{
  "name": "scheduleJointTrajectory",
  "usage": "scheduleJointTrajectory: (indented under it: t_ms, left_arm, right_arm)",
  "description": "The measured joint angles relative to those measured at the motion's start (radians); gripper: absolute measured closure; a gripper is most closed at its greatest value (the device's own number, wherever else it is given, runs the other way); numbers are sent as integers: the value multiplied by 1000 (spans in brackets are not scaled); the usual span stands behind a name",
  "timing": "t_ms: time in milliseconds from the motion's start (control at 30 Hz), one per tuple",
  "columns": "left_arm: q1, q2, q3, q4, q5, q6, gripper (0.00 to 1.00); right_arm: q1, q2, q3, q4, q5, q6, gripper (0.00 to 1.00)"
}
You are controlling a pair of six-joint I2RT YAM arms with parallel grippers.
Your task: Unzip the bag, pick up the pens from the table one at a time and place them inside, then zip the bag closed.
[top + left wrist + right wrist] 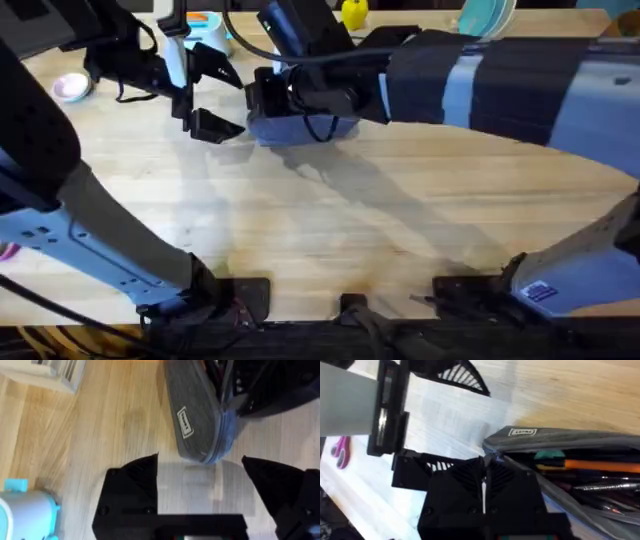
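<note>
Bag (300,128) is the landmark here: the grey-blue pouch lies on the table (330,230) at its far side, mostly covered in the overhead view by the right arm, which reaches across from the lower right. The right gripper (484,491) sits at the bag's end. Its two black fingers are pressed together with barely a slit between them, right at the end of the zipper opening; whether they pinch the small pull cannot be made out.

In the right wrist view the bag (570,440) is unzipped along its length. Inside it lie the pens: an orange one (600,464) with a teal-tipped dark one (549,454) just beside it, and below them some thin silvery shafts whose nature is unclear. A small white label (522,432) sits on the bag's fabric near that end.

The left gripper (200,485) hovers just beyond the bag's end, on the side away from the right arm. Its fingers are spread wide apart with bare table between them, and nothing is in them. The bag's rounded end (200,415) lies close in front of the fingertips without touching them, its label (185,422) facing up.

Farther from the bag, past the left gripper, a white and teal object (27,510) stands on the table.
</note>
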Motion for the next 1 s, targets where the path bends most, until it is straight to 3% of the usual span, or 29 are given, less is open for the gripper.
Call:
scheduleJointTrajectory:
  t_ms: [33, 333, 600, 700, 1000]
  left_arm:
    - [-22, 0, 0, 1, 19, 0, 7]
    - [-75, 0, 0, -2, 46, -13, 8]
    - [-85, 0, 0, 5, 61, -61, 8]
    - [-85, 0, 0, 5, 72, -70, 172]
    - [-85, 0, 0, 5, 69, -112, 184]
  right_arm:
    - [-3, 0, 1, 5, 0, -3, 971]
    - [-33, 0, 1, 35, -11, -7, 971]
    - [-35, 0, 1, 46, -11, -7, 971]
    - [-35, 0, 1, 46, -11, -7, 971]
    - [-35, 0, 1, 54, -11, -7, 971]
